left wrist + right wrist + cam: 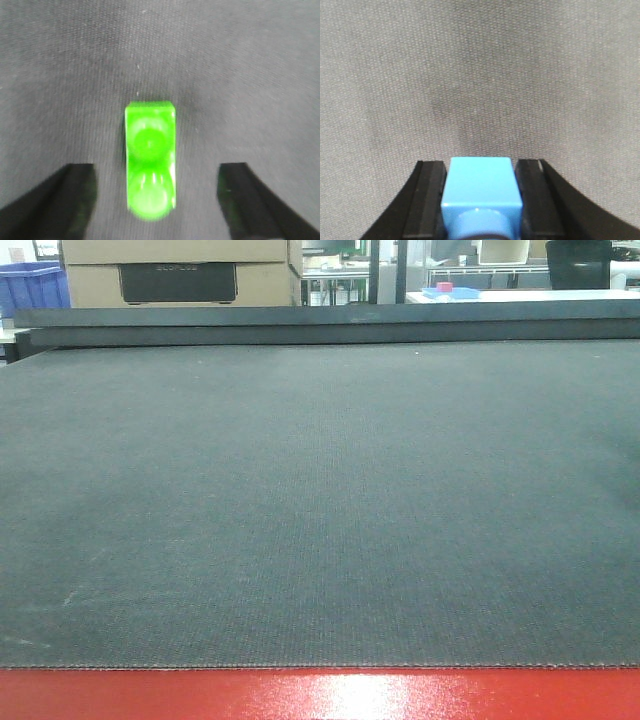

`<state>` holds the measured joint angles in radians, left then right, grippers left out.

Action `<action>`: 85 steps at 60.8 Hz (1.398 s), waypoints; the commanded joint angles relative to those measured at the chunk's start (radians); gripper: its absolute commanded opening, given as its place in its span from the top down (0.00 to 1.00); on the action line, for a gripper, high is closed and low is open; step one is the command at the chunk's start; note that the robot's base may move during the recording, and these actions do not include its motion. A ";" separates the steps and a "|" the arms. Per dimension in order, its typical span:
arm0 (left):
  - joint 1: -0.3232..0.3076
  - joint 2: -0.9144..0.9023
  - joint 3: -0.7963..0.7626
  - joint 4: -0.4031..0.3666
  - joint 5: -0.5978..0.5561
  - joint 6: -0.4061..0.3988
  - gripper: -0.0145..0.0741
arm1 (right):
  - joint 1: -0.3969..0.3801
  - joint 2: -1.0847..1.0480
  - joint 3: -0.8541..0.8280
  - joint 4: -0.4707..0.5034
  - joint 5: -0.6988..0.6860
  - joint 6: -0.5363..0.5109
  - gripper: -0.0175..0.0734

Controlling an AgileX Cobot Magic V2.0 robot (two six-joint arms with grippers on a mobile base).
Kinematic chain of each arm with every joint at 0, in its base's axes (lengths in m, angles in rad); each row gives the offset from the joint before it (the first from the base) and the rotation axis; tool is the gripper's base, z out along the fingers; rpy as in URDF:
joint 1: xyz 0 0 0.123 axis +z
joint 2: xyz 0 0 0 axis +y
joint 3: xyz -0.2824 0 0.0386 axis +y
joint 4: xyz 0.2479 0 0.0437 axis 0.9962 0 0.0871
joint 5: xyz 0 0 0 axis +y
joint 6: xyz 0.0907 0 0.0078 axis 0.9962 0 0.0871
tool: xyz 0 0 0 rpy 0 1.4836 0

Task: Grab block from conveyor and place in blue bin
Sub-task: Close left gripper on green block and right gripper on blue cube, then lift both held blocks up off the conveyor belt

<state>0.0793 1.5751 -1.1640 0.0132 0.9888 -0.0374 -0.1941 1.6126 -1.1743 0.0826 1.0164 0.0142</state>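
A bright green block (150,160) with two round studs lies on the dark grey conveyor (240,75). My left gripper (156,172) is open around it; its black fingers (75,195) stand well apart on both sides and do not touch it. My right gripper (481,172) is shut on a light blue block (481,187), whose sides are pressed between the black pads (427,200), with the woven belt (480,75) beneath. The front view shows the conveyor (320,500) on its red frame (320,695), without either arm or block. A blue bin (32,285) stands far back on the left.
Behind the belt's far edge stands a cardboard box with a dark panel (178,275). A flat blue tray (452,292) holding a small pink object rests on a white table at the back right, near a black chair (578,264).
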 commanded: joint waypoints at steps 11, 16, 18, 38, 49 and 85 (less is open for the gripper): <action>0.001 0.065 0.057 0.001 -0.130 -0.021 0.38 | -0.001 -0.011 0.000 -0.001 -0.001 -0.006 0.99; 0.001 0.082 0.057 0.001 -0.123 -0.021 0.41 | -0.001 -0.011 0.000 -0.001 0.003 -0.006 0.99; 0.001 0.087 0.057 0.007 -0.123 -0.021 0.42 | -0.001 -0.011 0.000 -0.001 0.003 -0.006 0.99; 0.001 0.122 0.055 0.020 -0.088 -0.021 0.64 | -0.001 -0.014 0.000 -0.001 0.003 -0.006 0.99; 0.001 0.116 0.041 0.020 -0.047 -0.007 0.96 | -0.001 -0.051 0.000 -0.001 -0.016 -0.006 0.99; 0.001 -0.383 0.259 -0.149 -0.512 0.150 0.96 | -0.001 -0.471 0.336 -0.001 -0.485 -0.063 0.99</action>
<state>0.0793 1.2801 -0.9675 -0.0885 0.6097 0.1069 -0.1941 1.2226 -0.9218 0.0846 0.6566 -0.0315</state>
